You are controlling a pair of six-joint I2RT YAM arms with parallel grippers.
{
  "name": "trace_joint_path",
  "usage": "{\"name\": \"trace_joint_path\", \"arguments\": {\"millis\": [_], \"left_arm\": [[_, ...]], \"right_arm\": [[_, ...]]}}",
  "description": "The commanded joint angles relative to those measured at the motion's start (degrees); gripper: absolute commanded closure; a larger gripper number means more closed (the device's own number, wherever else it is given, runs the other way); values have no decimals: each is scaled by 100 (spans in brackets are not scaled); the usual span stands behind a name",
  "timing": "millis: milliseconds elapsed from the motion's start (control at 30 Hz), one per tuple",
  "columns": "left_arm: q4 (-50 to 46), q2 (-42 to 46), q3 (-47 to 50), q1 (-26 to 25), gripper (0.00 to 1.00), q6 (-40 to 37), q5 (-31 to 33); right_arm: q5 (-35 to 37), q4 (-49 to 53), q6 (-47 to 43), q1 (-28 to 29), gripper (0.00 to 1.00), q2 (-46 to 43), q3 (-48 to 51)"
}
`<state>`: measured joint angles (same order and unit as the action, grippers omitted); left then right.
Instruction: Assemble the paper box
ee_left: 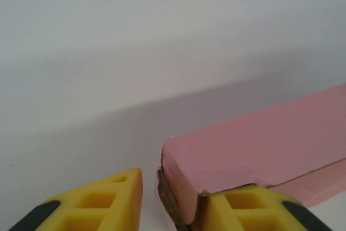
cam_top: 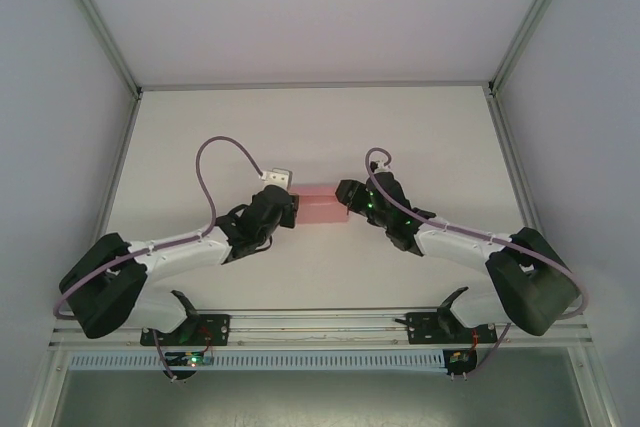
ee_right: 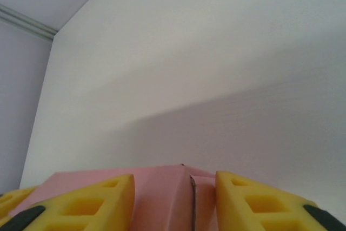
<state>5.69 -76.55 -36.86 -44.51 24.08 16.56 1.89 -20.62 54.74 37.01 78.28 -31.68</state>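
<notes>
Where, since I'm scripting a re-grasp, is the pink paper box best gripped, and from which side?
Probably by a short end, approached along its length from the right. The paper box is held above the table, long from left to right, and in the right wrist view its narrow end sits between the fingers of the right gripper.

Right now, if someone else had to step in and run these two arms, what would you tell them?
Grippers: the left gripper is open, its jaws either side of one end of the paper box. The right gripper sits astride the other end; I cannot tell whether it grips.
Things: the paper box seems to be held above the table, between the arms.
Done: it is folded into a box shape.
Left: its end at the left gripper looks loosely closed; press it shut.
</notes>
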Motion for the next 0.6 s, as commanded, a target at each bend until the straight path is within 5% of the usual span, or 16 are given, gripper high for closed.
{"name": "trace_joint_path", "arguments": {"millis": [0, 100, 267, 400, 567], "left_arm": [[-1645, 15, -94, -143, 61, -335, -815], [-2131, 90, -375, -136, 42, -538, -763], [-2529, 53, -707, -100, 31, -697, -1030], [-2582, 79, -854, -13, 10, -600, -1505], [-2586, 123, -1006, 46, 0, -551, -1644]], "right_arm": [[125, 848, 183, 102, 61, 249, 323], [145, 832, 256, 129, 61, 275, 360], [257, 814, 352, 235, 61, 288, 465], [251, 735, 388, 280, 62, 328, 523], [241, 643, 410, 332, 64, 463, 507]]}}
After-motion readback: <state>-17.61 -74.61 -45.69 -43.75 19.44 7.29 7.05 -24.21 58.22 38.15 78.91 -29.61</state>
